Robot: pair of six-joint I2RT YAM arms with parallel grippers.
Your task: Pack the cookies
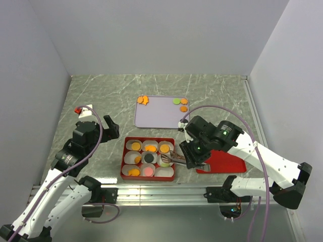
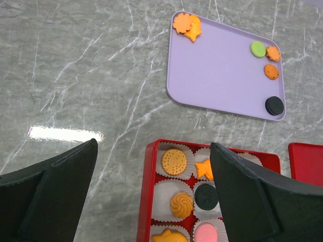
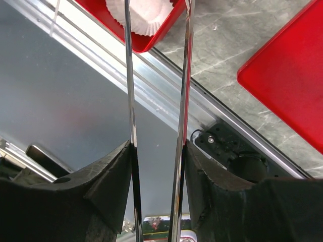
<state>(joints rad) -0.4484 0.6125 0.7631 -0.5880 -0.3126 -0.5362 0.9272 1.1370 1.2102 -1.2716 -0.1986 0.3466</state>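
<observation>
A red box (image 1: 123,160) holds white paper cups, most with a cookie in them: orange ones (image 2: 174,161), a black one (image 2: 206,195) and a pink one (image 2: 206,234). More cookies lie on the purple tray (image 1: 159,115): orange shapes (image 2: 186,25), a green disc (image 2: 258,48), two orange ones and a black disc (image 2: 274,105). My right gripper (image 1: 194,156) is shut on metal tongs (image 1: 174,159), whose tips reach over the box's right column. In the right wrist view the gripper (image 3: 157,151) clamps the two blades (image 3: 131,75). My left gripper (image 1: 98,125) is open and empty, above the table left of the box (image 2: 151,146).
A flat red lid (image 1: 224,162) lies right of the box, under my right arm. The aluminium rail (image 1: 161,191) runs along the table's near edge, close in front of the box. An empty paper cup (image 3: 139,15) sits in the box's near corner.
</observation>
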